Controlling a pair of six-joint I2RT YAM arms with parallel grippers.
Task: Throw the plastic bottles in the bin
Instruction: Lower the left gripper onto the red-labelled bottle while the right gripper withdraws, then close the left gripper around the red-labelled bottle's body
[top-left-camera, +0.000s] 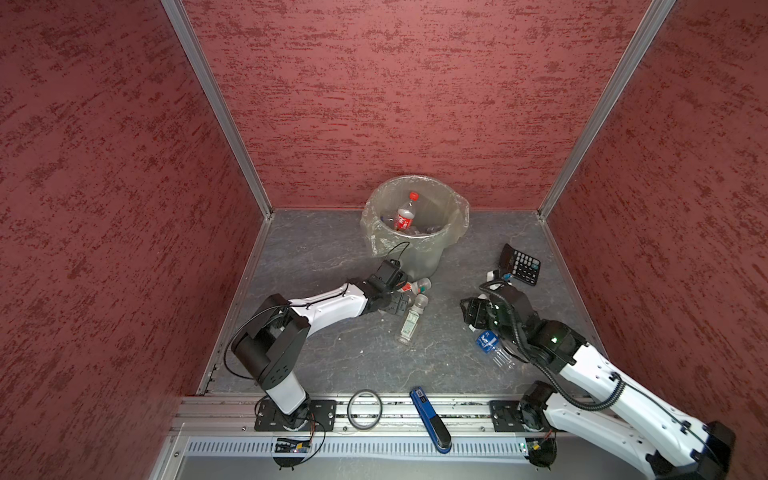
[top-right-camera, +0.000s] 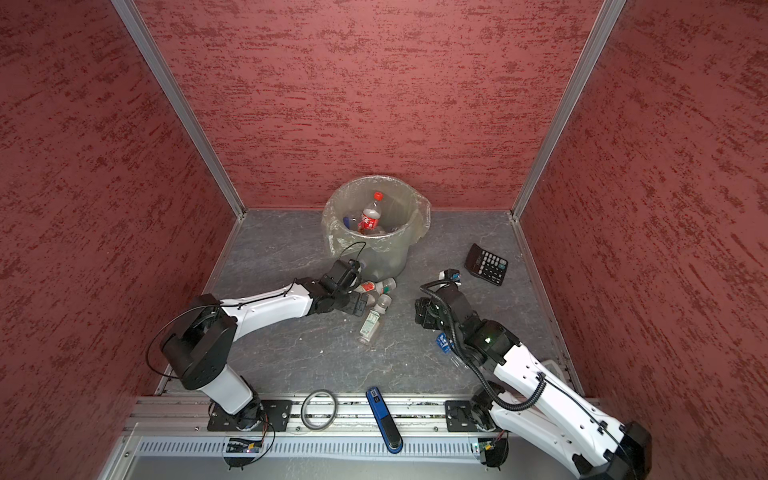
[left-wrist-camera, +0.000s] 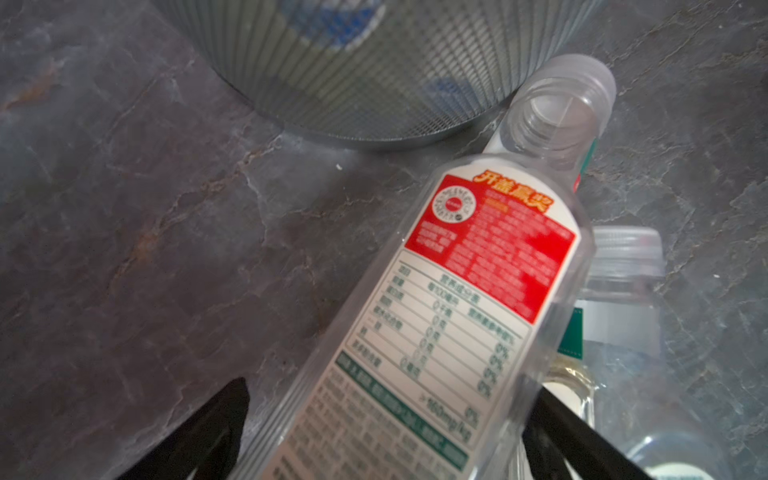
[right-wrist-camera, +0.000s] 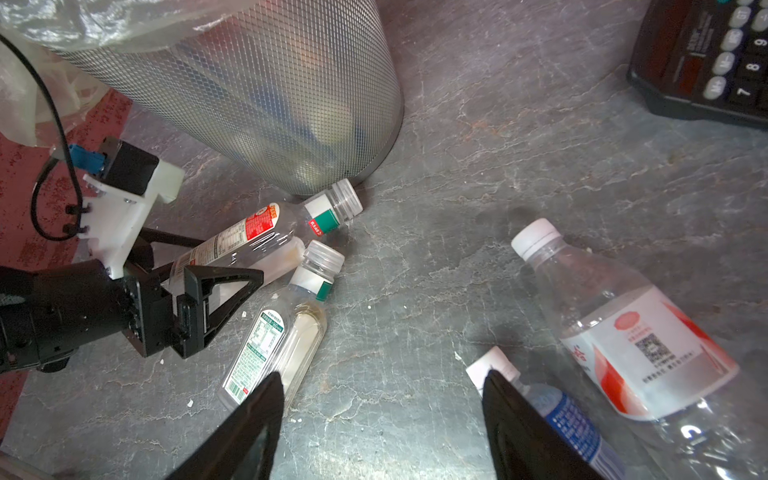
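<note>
The bin (top-left-camera: 419, 257) (top-right-camera: 376, 257) stands at the back with a red-capped bottle (top-left-camera: 405, 214) and others inside. At its foot lies a clear bottle with a red and white label (left-wrist-camera: 436, 311) (right-wrist-camera: 249, 237). My left gripper (top-left-camera: 399, 296) (left-wrist-camera: 392, 390) is open around it, with a gap on one side. A green-labelled bottle (top-left-camera: 411, 320) (right-wrist-camera: 282, 332) lies beside it. My right gripper (top-left-camera: 469, 313) (right-wrist-camera: 382, 382) hangs open over bare floor. Next to one of its fingers lie a blue-labelled bottle (right-wrist-camera: 569, 415) (top-left-camera: 486, 341) and a larger red-and-white-labelled bottle (right-wrist-camera: 636, 340).
A black calculator (top-left-camera: 521, 264) (right-wrist-camera: 706, 62) lies at the right rear. A blue-and-black stapler (top-left-camera: 430, 419) and a grey ring (top-left-camera: 365, 409) rest on the front rail. Red walls close in the left, right and back.
</note>
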